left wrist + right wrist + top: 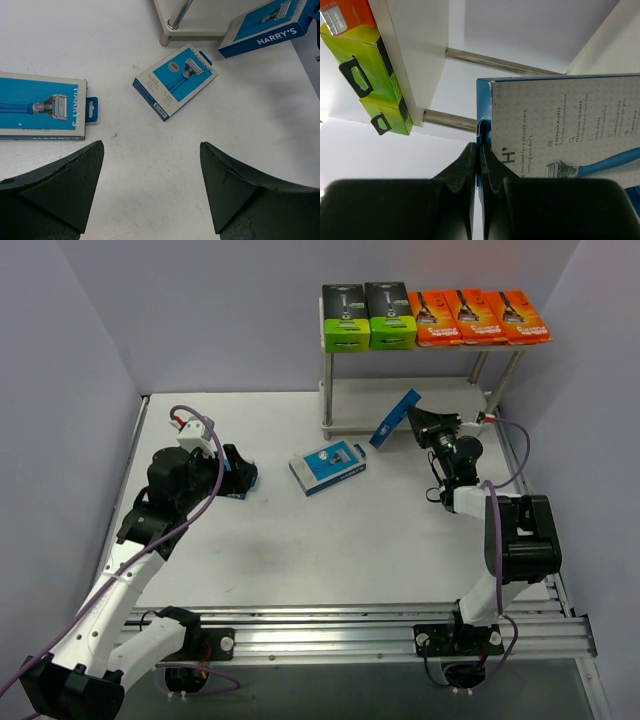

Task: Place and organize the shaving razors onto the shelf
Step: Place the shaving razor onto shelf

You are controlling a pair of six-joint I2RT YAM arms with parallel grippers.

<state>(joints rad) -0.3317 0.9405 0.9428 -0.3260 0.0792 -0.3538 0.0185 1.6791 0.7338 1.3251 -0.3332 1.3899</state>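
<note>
The right claw (479, 150) pinched a blue Harry's razor pack (395, 418) by its tab, long axis slanting toward the shelf (450, 390); the left claw (150, 165) hung spread.

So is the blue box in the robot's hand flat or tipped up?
Tipped up. The blue box slants with one end high, pinched at its edge by the shut right gripper.

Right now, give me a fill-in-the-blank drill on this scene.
The shelf holds ___ orange packs on its top board.
The right hand is shut on a tilted pack coloured ___.
The left hand is ___, holding nothing.
In the top view, the black-and-green packs sit ___ of the orange ones.
Missing: three; blue; open; left.
</note>
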